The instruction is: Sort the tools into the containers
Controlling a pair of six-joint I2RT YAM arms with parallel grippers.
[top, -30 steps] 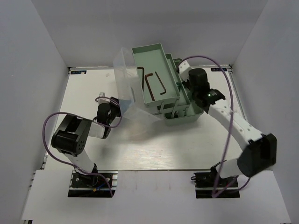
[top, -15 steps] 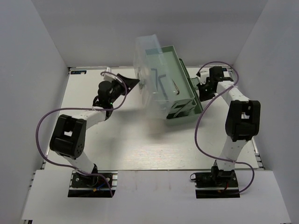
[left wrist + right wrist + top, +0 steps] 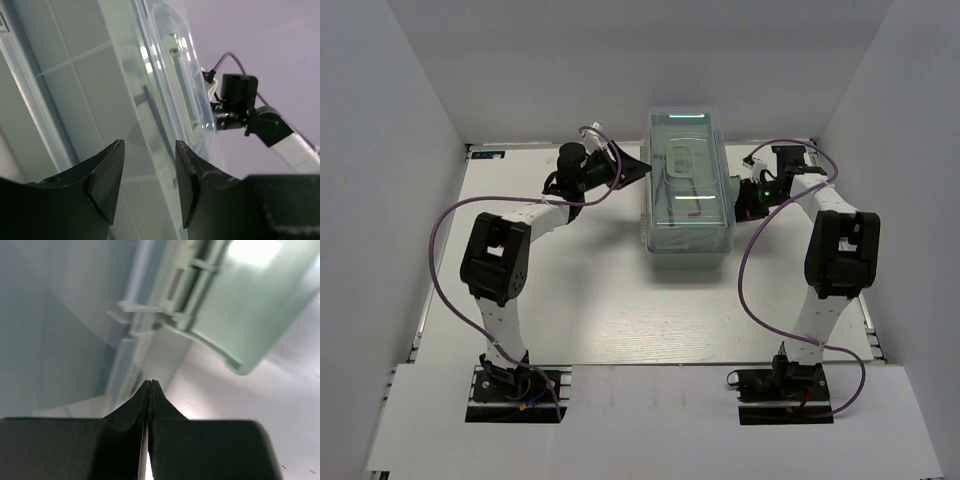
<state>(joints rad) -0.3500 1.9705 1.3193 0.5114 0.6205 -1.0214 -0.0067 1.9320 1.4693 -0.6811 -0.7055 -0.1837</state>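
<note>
The mint-green toolbox (image 3: 688,195) stands closed at the back middle of the table, its clear lid down with the lid handle (image 3: 685,160) on top. A dark hex key (image 3: 156,117) shows through the lid in the left wrist view; other tools show through it too. My left gripper (image 3: 638,165) is open at the box's left side, its jaws close to the lid edge (image 3: 150,165). My right gripper (image 3: 740,197) is shut and empty, its tips (image 3: 150,385) just beside the box's right side by the open latch (image 3: 150,315).
White walls enclose the table on the left, back and right. Purple cables (image 3: 445,270) loop from both arms. The table (image 3: 610,310) in front of the box is bare white board.
The toolbox has gone from spread open with trays out to fully closed and square. My left gripper has moved right and back to the lid; my right gripper has stayed at the right side.
</note>
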